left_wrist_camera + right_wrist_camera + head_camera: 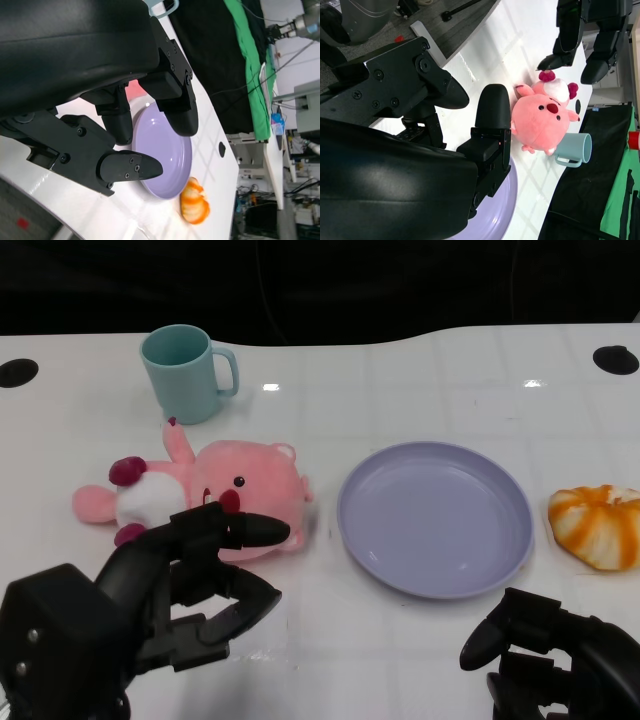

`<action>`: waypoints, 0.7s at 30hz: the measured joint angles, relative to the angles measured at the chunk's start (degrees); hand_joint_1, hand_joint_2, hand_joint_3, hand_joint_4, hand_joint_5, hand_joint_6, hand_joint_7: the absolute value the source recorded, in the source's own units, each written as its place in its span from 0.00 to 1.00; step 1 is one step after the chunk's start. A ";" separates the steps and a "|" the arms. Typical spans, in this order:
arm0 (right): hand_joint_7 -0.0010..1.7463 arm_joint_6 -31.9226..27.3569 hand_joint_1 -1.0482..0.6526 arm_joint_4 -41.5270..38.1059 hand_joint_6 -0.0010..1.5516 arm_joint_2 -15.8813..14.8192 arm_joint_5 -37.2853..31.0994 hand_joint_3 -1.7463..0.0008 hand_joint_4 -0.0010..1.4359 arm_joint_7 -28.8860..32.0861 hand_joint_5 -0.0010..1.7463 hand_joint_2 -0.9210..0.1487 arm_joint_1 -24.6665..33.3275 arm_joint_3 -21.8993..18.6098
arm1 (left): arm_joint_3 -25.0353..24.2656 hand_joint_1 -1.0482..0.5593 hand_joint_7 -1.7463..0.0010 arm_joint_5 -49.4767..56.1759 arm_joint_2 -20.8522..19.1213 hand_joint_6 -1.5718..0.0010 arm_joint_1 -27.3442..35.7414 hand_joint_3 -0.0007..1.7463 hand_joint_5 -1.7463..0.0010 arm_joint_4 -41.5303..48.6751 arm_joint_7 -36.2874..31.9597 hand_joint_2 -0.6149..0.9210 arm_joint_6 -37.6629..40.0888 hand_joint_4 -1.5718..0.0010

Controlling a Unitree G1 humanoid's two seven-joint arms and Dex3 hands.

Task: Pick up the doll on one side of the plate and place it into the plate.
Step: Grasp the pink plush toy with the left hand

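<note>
Doll [215, 495] lies just beyond left hand [190, 590] fingers [250, 532] (spread, empty).

We see bright, even overhead light, small glare spots on the far white table [420, 370], soft shadows, and blurred close hand shells in both wrist views.
</note>
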State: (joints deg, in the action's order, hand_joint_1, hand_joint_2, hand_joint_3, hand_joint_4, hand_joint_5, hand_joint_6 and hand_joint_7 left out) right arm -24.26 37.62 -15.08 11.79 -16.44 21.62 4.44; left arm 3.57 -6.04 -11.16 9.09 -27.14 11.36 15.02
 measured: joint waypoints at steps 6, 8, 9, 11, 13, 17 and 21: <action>0.82 -0.10 0.57 0.05 0.32 -0.01 0.01 0.38 0.46 -0.04 1.00 0.26 0.02 -0.04 | -0.34 0.37 0.87 5.43 -3.78 0.67 -1.95 0.05 0.51 0.73 1.04 1.00 -5.26 0.83; 0.82 -0.40 0.57 0.13 0.32 -0.01 0.03 0.38 0.46 0.04 1.00 0.26 0.03 -0.04 | -0.69 0.36 0.88 7.75 -5.49 0.69 -2.94 0.05 0.51 1.41 1.28 1.00 -6.46 0.85; 0.82 -0.51 0.57 0.16 0.32 -0.01 0.03 0.38 0.46 0.07 1.00 0.26 0.03 -0.04 | -0.84 0.35 0.89 8.78 -6.39 0.70 -3.24 0.05 0.52 1.54 1.33 1.00 -6.94 0.87; 0.82 -0.52 0.57 0.22 0.32 -0.01 0.02 0.38 0.46 0.10 1.00 0.26 0.05 -0.06 | -0.96 0.34 0.91 12.12 -8.26 0.72 -4.14 0.04 0.53 1.66 1.46 1.00 -7.25 0.89; 0.82 -0.51 0.57 0.22 0.32 -0.01 0.01 0.38 0.47 0.08 1.00 0.26 0.05 -0.07 | -1.03 0.34 0.93 16.20 -10.86 0.74 -5.29 0.03 0.54 1.64 1.58 1.00 -7.23 0.92; 0.82 -0.32 0.57 0.20 0.32 -0.03 0.01 0.38 0.47 -0.10 1.00 0.26 0.06 -0.08 | -1.11 0.33 0.96 21.52 -13.68 0.77 -6.80 0.01 0.58 1.58 2.21 0.99 -6.88 0.96; 0.82 -0.32 0.57 0.22 0.32 -0.03 -0.03 0.38 0.46 -0.04 1.00 0.26 0.13 -0.08 | -0.91 0.30 0.98 28.48 -16.25 0.80 -8.54 0.01 0.62 1.60 2.41 1.00 -6.16 0.98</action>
State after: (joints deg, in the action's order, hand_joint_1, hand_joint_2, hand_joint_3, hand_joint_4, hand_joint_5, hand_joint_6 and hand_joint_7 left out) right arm -24.57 37.83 -15.11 11.76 -16.48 21.75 4.36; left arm 2.67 22.43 -27.41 0.55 -25.54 13.77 8.86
